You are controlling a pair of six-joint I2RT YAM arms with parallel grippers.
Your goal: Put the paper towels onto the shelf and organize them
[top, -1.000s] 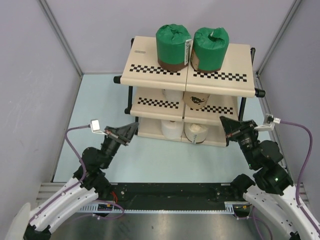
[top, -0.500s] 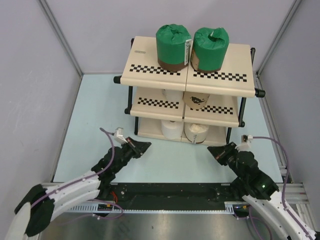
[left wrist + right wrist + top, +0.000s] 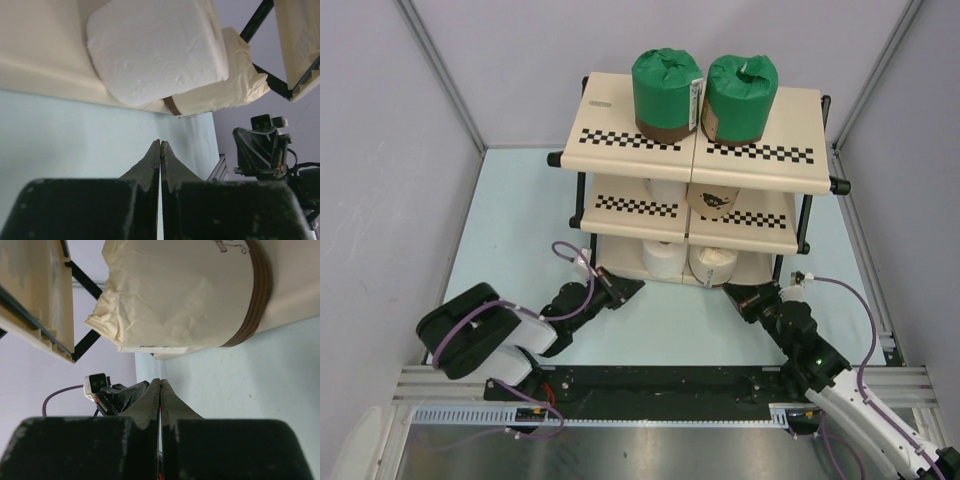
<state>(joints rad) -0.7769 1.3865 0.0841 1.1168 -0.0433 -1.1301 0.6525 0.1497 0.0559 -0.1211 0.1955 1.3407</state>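
Observation:
The shelf stands at the back of the table. Two green rolls stand on its top tier. A white roll and a tan roll sit on the middle tier. A bare white roll and a cream-wrapped roll sit on the bottom tier. My left gripper is shut and empty, low on the table in front of the shelf's left side. My right gripper is shut and empty, low in front of the shelf's right side.
The pale blue table top lies inside grey walls. A black rail with the arm bases runs along the near edge. The shelf's black frame post stands just behind my right gripper.
Both arms have folded down and moved their grippers inward toward each other. Both grippers now lie low by the table, tips pointing at the bottom tier. The rolls have not moved.

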